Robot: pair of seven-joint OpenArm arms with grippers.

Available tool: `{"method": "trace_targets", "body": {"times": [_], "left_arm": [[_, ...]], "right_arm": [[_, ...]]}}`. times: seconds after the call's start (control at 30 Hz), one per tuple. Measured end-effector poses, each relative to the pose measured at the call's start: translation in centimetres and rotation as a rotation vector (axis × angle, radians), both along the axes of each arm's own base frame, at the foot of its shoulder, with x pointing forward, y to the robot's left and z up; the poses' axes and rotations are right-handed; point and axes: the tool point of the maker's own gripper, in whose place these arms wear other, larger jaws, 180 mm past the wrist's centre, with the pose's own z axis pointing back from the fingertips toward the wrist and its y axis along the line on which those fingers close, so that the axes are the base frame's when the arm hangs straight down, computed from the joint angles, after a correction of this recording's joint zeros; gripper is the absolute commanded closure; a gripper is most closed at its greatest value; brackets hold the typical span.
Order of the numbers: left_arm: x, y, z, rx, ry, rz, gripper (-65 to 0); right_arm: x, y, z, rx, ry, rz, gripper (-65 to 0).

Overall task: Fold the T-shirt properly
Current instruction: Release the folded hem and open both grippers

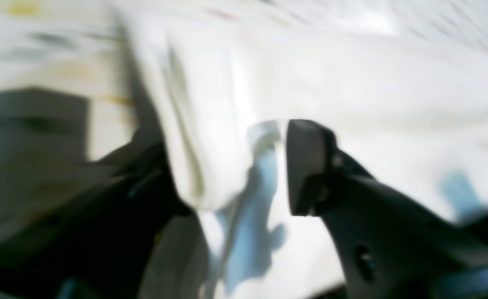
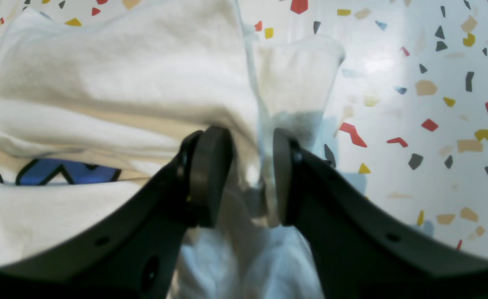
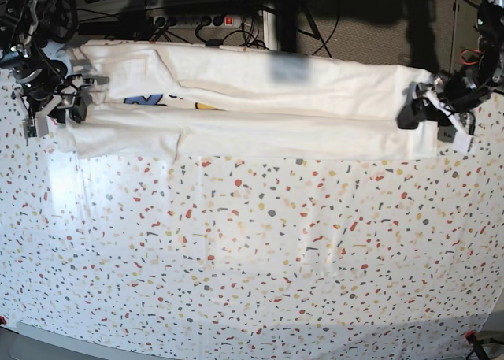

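T-shirt (image 3: 252, 112) folded into long narrow band, long axis parallel to tablecloth's (image 3: 252, 250) far edge, lying close along that edge. Sliver of blue print shows between folds. Right gripper (image 2: 252, 174) part open around bunched cloth at one end. Left gripper (image 1: 235, 166) at opposite end, cloth between fingers; blurred, grip uncertain.

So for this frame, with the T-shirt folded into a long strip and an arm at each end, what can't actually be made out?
- Left wrist view: motion blur; whether the left gripper pinches the T-shirt is unclear.
- Right wrist view: the blue print is mostly hidden under a cloth fold, unreadable.
- Base view: both grippers are too small to judge their grip; the shirt's far edge lies in shadow.
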Motion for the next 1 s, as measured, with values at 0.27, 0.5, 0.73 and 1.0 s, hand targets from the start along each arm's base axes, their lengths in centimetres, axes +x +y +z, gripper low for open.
{"method": "trace_targets", "body": {"times": [0.27,0.5,0.73,1.0], "left_arm": [[1.6,2.4,-0.5,0.081,-0.049,0.145,0.0],[2.8,4.6,-0.4,0.196,-0.118,0.218,0.0],[4.6,9.0,0.3,0.397,-0.103,0.248,0.0],[5.9,6.8,5.5,0.444,-0.121,0.246,0.0]], "right_arm": [[0.2,0.0,0.1,0.000,-0.005,0.000,-21.7],[0.2,0.1,0.1,0.007,-0.005,-0.001,-21.7],[-0.1,0.6,-0.4,0.023,0.011,-0.007,-21.7],[-0.4,1.9,-1.3,0.059,0.023,-0.009,-21.7]]}}
